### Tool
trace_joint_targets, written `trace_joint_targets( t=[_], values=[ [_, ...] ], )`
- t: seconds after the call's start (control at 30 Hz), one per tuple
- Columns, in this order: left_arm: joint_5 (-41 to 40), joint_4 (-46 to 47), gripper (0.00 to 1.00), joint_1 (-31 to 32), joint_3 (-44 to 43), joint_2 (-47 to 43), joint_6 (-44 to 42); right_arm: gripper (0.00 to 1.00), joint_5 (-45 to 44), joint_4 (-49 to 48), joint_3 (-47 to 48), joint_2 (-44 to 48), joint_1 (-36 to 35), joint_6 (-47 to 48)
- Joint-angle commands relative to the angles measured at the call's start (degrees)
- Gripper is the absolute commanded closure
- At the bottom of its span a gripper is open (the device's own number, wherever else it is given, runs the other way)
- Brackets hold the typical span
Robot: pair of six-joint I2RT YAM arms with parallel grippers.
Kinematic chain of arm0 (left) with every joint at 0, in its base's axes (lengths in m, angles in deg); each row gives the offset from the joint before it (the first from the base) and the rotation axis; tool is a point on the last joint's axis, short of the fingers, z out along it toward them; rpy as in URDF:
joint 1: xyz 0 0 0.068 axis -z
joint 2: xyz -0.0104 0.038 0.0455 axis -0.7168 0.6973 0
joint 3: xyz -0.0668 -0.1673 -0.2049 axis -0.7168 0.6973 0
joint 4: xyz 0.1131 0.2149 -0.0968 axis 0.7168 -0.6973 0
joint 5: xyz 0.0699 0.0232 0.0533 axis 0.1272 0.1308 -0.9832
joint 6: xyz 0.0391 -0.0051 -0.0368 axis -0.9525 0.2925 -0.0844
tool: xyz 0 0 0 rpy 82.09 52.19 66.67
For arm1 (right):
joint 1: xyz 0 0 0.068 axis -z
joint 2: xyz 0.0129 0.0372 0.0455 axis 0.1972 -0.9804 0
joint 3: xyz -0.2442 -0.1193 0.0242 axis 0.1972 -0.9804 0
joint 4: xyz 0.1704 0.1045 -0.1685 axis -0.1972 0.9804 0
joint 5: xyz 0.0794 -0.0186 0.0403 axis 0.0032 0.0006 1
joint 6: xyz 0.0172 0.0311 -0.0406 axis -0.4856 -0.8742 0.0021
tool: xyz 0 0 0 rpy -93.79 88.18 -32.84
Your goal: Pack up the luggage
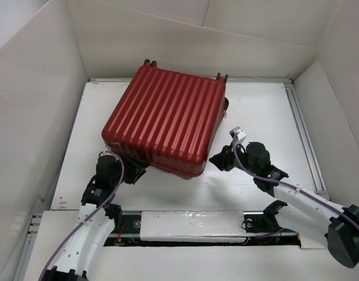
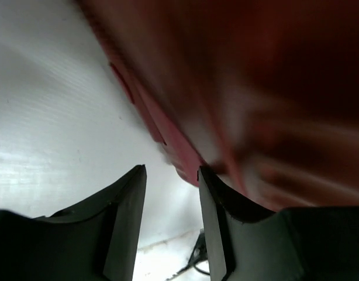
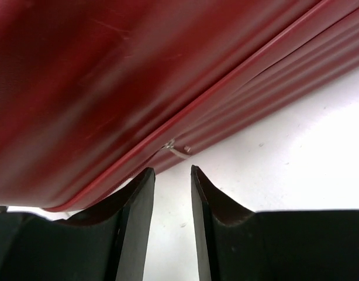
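Observation:
The dark red ribbed luggage (image 1: 165,120) lies closed on the white table, wheels at the far edge. My left gripper (image 1: 133,171) sits at its near left corner, jaws open and empty; in the left wrist view (image 2: 172,171) the red shell (image 2: 255,88) is blurred and close above the right finger. My right gripper (image 1: 217,159) is at the near right corner, open. In the right wrist view (image 3: 172,170) the jaws point at a small metal zipper pull (image 3: 179,149) on the luggage's seam (image 3: 168,88), just short of it.
White walls (image 1: 33,105) enclose the table on the left, back and right. A metal rail (image 1: 302,137) runs along the table's right side. A white taped strip (image 1: 191,225) lies along the near edge between the arm bases.

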Motion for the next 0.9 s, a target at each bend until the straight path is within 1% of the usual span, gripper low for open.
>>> trace_joint_targets(
  t=[0.0, 0.1, 0.17, 0.2, 0.3, 0.37, 0.4, 0.47, 0.57, 0.67, 0.73, 0.77, 0.87],
  values=[
    [5.1, 16.1, 0.63, 0.1, 6.1, 2.0, 4.4, 0.63, 4.1, -11.6, -1.5, -1.4, 1.5, 1.0],
    [5.8, 22.4, 0.63, 0.1, 8.0, 2.0, 2.6, 0.63, 4.1, -14.6, -2.7, -2.4, 1.5, 1.5],
    [8.2, 28.5, 0.61, 0.1, 10.8, 2.6, 2.6, 0.57, 4.7, -16.9, -3.8, -4.5, 1.5, 1.5],
    [8.2, 29.8, 0.61, 0.1, 11.5, 4.5, 2.6, 0.55, 5.3, -18.2, -4.3, -5.1, 1.5, 1.5],
    [9.7, 34.3, 0.61, 0.1, 12.3, 7.0, 1.8, 0.54, 7.5, -21.5, -4.9, -8.0, 1.5, 2.3],
    [10.3, 36.4, 0.61, 0.1, 14.2, 7.5, 1.1, 0.54, 6.5, -21.6, -5.5, -9.2, 1.5, 3.1],
    [11.0, 39.1, 0.61, 0.1, 15.0, 7.5, 1.1, 0.54, 5.6, -23.0, -6.1, -9.2, 1.5, 3.1],
    [11.0, 40.0, 0.61, 0.1, 16.7, 7.5, 1.1, 0.54, 2.3, -27.5, -8.4, -10.8, 1.0, 3.6],
    [11.0, 44.0, 0.61, 0.1, 19.2, 7.5, 1.1, 0.56, 2.3, -33.3, -9.7, -12.5, 1.0, 4.9],
    [10.4, 48.3, 0.64, 0.1, 22.3, 7.5, 1.1, 0.56, 2.8, -34.1, -9.7, -13.7, 0.4, 6.4],
    [9.9, 48.3, 0.64, 0.1, 22.9, 6.3, 0.4, 0.56, 0.0, -34.1, -9.7, -13.0, -1.4, 7.0],
    [9.9, 48.3, 0.64, 0.1, 23.5, 5.8, -0.3, 0.54, -2.3, -34.1, -9.7, -13.0, -2.5, 7.5],
    [9.3, 48.8, 0.64, 0.1, 25.0, 3.0, 0.5, 0.53, -2.8, -35.6, -9.7, -13.0, -3.9, 8.2]
  ],
)
